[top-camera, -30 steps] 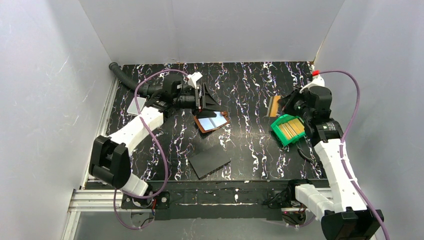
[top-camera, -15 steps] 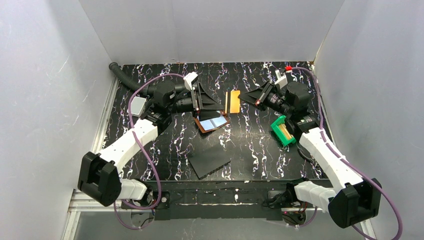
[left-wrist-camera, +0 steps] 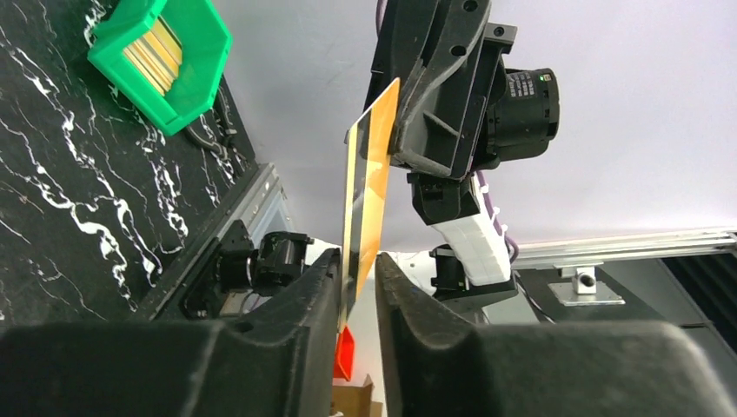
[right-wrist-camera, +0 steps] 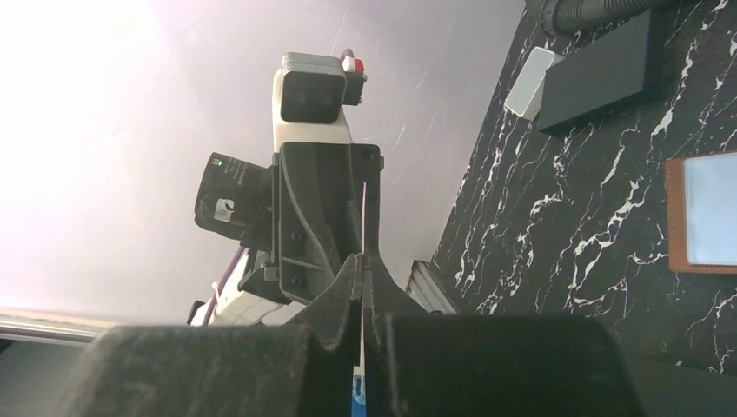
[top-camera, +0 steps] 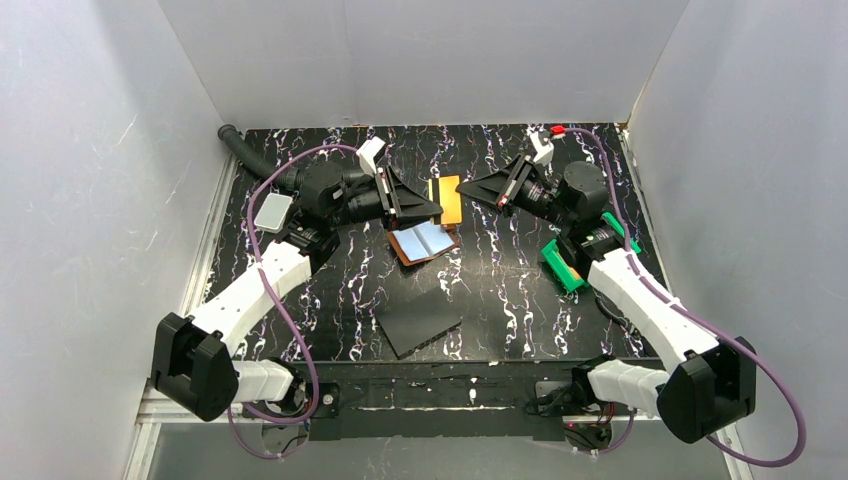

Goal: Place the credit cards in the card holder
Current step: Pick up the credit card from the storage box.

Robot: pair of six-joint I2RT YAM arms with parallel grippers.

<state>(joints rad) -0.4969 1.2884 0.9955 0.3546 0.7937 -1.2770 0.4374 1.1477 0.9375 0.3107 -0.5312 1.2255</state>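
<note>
An orange credit card hangs in the air above the table between both grippers. My right gripper is shut on its far end. My left gripper has its jaws drawn in on the near end, so the two share the card. In the right wrist view the card shows edge-on, running from my right gripper to the left one. The brown card holder lies open on the table just below, with light blue showing inside. More orange-yellow cards stand in the green bin.
The green bin sits under the right forearm. One dark grey slab lies near the front centre, and another at the back left beside a small pale box and a black hose. White walls enclose the table.
The right arm swung left from the green bin, carrying the orange card to the left gripper. The left gripper's jaws, wide open before, have closed onto the card's free end.
</note>
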